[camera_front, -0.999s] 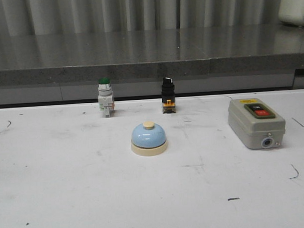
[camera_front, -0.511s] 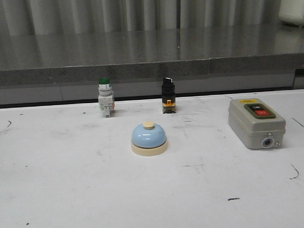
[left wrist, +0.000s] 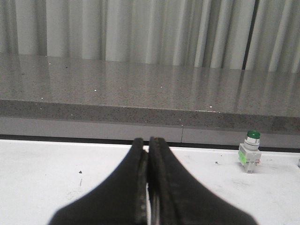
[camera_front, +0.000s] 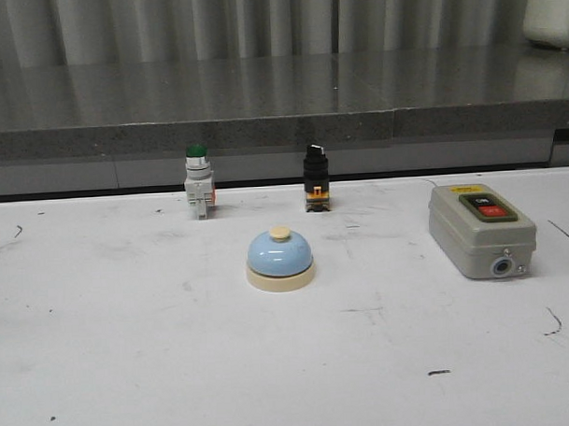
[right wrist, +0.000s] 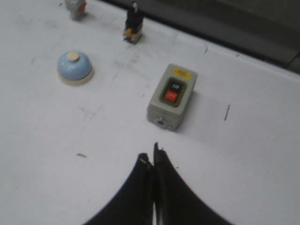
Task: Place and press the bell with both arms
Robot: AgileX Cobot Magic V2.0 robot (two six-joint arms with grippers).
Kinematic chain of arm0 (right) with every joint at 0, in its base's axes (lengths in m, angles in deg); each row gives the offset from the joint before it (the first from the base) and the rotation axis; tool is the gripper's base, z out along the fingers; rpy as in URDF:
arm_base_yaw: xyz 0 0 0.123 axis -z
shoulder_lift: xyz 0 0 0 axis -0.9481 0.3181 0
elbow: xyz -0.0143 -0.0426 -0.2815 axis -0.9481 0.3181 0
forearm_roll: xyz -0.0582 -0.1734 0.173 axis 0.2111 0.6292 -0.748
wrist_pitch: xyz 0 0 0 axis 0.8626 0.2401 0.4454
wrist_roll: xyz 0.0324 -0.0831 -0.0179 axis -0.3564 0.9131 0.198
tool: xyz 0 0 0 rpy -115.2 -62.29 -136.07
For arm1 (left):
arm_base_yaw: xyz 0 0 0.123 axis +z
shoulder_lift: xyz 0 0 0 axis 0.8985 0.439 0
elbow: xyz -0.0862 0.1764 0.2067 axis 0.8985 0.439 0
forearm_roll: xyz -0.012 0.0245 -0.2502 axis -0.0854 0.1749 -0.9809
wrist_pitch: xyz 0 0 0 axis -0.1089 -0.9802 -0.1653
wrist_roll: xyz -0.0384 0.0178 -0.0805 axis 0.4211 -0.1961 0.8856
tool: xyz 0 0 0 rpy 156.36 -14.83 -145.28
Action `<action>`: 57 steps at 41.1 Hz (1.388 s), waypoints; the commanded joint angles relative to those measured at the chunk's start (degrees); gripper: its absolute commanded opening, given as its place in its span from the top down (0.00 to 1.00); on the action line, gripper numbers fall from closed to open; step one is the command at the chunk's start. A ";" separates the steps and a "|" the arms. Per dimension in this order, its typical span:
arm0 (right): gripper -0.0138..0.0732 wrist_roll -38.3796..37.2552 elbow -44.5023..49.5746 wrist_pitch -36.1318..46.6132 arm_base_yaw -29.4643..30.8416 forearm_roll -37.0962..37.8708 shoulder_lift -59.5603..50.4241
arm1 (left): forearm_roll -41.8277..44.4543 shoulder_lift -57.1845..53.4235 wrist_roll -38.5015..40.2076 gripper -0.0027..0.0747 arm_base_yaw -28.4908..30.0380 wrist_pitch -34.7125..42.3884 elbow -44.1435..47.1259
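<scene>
The light-blue bell (camera_front: 280, 258) with a cream base and cream top button stands upright at the middle of the white table. It also shows in the right wrist view (right wrist: 74, 67), far from the fingers. Neither arm shows in the front view. My left gripper (left wrist: 148, 142) is shut and empty, well above the table, pointing at the back ledge; the bell is out of its view. My right gripper (right wrist: 152, 158) is shut and empty, held above the table in front of the grey box.
A grey box with red and black buttons (camera_front: 479, 229) lies at the right, also in the right wrist view (right wrist: 171, 95). A green-capped switch (camera_front: 198, 181) and a black-knobbed switch (camera_front: 315, 177) stand at the back. The green one shows in the left wrist view (left wrist: 250, 151).
None of the things on the table has moved on it. The whole front view has shifted a pixel or two to the right.
</scene>
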 commanded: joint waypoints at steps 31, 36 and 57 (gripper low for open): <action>0.92 0.13 33.73 40.04 15.83 0.52 -27.75 | -0.43 -0.97 0.40 0.99 -0.08 4.71 1.31; 0.92 0.13 33.73 39.97 15.83 0.25 -27.75 | -0.43 -0.97 0.40 0.99 -0.08 4.71 1.31; 0.92 0.08 33.73 40.16 15.83 -3.25 -27.75 | -0.43 -0.97 0.40 0.99 -0.08 4.71 1.31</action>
